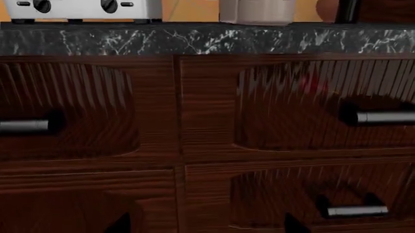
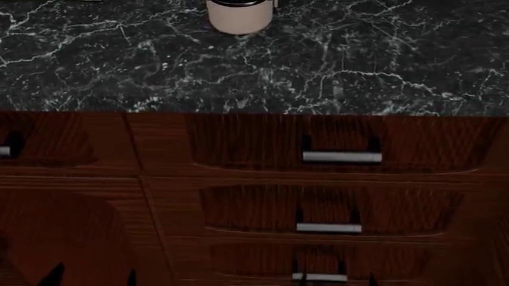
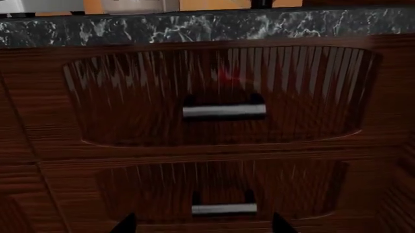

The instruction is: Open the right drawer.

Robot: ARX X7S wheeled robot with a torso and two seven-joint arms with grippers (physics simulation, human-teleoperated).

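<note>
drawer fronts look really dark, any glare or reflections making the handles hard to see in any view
Head view: the right drawer is dim, but its silver handle stands out. Right wrist view: streaky sheen and a faint red glint on the panel, handle clear. Left wrist view: similar sheen, handles cut off at the edges.

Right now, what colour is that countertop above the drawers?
The countertop is black stone with white marble veining, clearest in the head view.

Kitchen; marble counter (image 2: 159,65), toaster (image 1: 81,9), wooden drawers (image 2: 334,149)
</note>
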